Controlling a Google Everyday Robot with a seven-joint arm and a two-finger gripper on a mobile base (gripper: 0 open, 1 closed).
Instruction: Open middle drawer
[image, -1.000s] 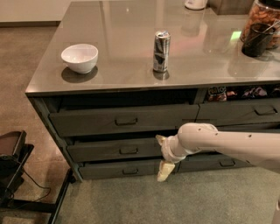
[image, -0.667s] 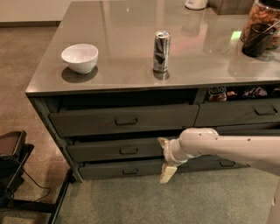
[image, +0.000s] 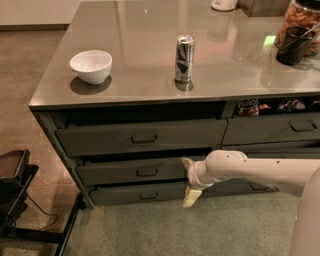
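Note:
The middle drawer (image: 125, 171) is a wide dark grey-green front with a small loop pull (image: 146, 173) at its centre. It sits between a taller drawer (image: 100, 137) above and a slimmer drawer (image: 125, 192) below. My gripper (image: 189, 180) is at the right end of the middle drawer's front, to the right of the pull and not on it. It is open, with one finger (image: 187, 163) up and the other down, and nothing between them. My white arm (image: 260, 172) reaches in from the right.
On the counter top (image: 150, 80) stand a white bowl (image: 91, 65) and a can (image: 184, 58). A dark cup (image: 292, 46) stands at the far right. More drawers (image: 280, 129) lie to the right. A black stand (image: 15, 190) is on the floor at the left.
The arm has shifted only slightly. The gripper stays at the right end of the middle drawer, and the drawer has not visibly moved.

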